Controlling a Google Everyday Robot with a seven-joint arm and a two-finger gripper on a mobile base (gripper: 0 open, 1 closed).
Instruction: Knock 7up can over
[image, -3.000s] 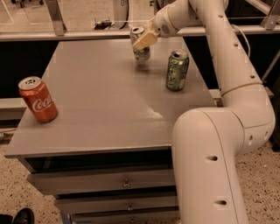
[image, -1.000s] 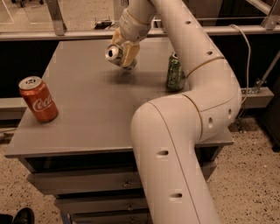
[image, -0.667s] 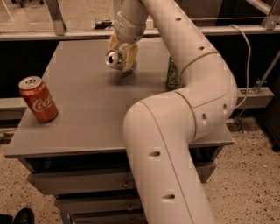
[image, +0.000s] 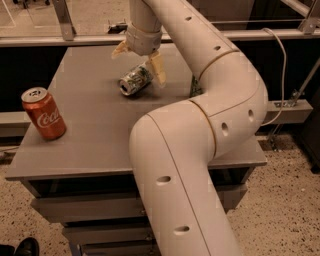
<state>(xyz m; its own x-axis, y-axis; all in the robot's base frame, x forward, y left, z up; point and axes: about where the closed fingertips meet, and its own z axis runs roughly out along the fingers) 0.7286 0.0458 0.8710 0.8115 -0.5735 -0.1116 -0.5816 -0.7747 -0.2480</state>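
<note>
The 7up can (image: 135, 80), pale silver with light green markings, lies on its side on the grey table (image: 90, 125), its silver top facing the front left. My gripper (image: 140, 62) hangs just above and behind the can, open, with one tan finger (image: 120, 49) to the left and the other finger (image: 159, 70) by the can's right end. It holds nothing.
A red Coca-Cola can (image: 44, 114) stands upright near the table's left front edge. A darker green can (image: 195, 89) stands at the right, mostly hidden behind my arm (image: 215, 100). Drawers sit below the tabletop. A rail runs behind the table.
The 7up can has gone from being held tilted in the gripper to lying on its side on the table. The gripper has opened and let go.
</note>
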